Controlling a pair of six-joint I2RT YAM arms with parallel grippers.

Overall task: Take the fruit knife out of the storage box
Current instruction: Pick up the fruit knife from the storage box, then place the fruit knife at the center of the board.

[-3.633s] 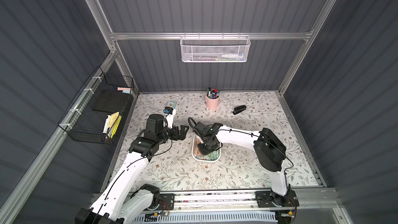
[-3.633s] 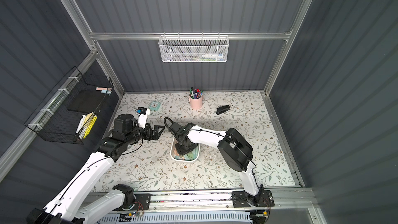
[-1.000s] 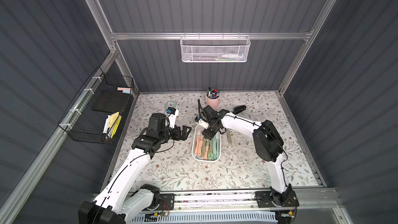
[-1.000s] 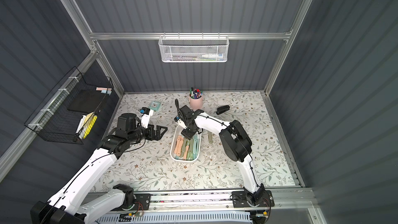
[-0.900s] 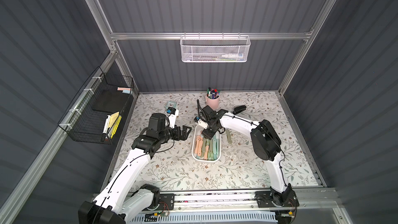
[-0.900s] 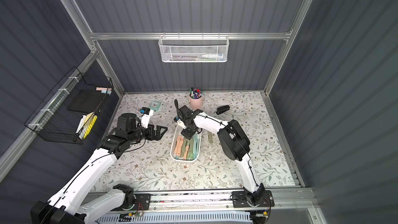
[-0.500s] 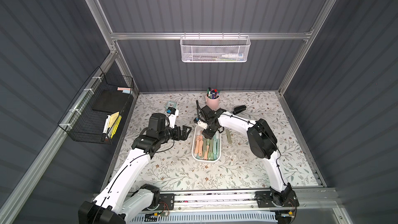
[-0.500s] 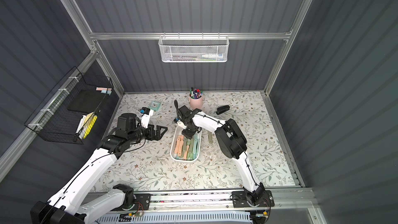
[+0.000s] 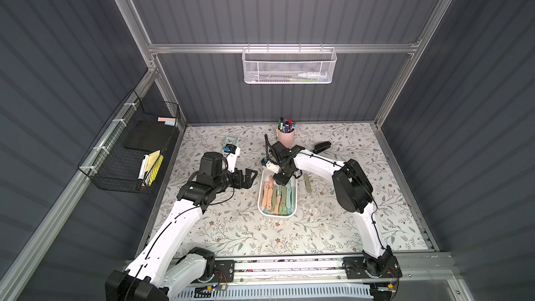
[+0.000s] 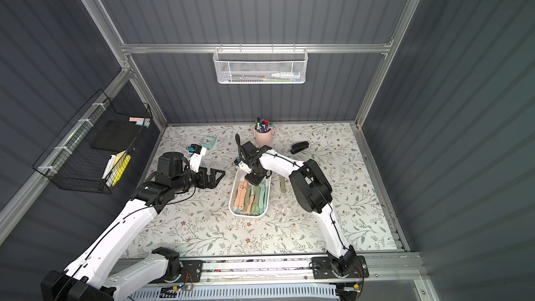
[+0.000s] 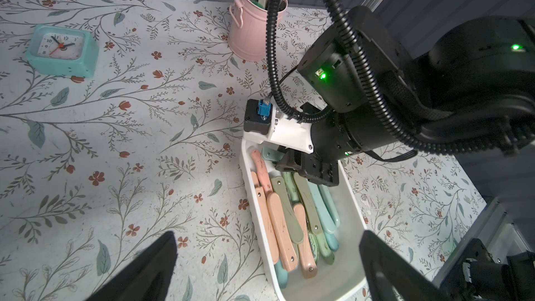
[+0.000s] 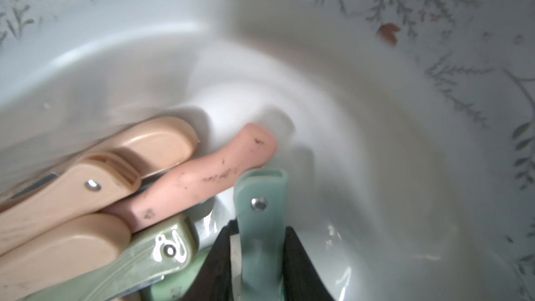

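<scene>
Grasp step: my right gripper [image 12: 260, 256] pinches a mint fruit knife [image 12: 260, 192] in the storage box [image 12: 376, 154]; left gripper [image 9: 247, 177] gapes wide; next I should lift it clear.

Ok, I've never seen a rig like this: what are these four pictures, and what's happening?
Two white robot arms work over a flowered table. Two pictures look down from overhead; two come from cameras on the arms' wrists. On the table: a white storage box full of folding knives, a pen cup, a clock, a stapler, and one olive knife beside the box. The right gripper's fingers flank a mint-green knife inside the box, apparently gripping it. The left gripper hovers open, empty.
</scene>
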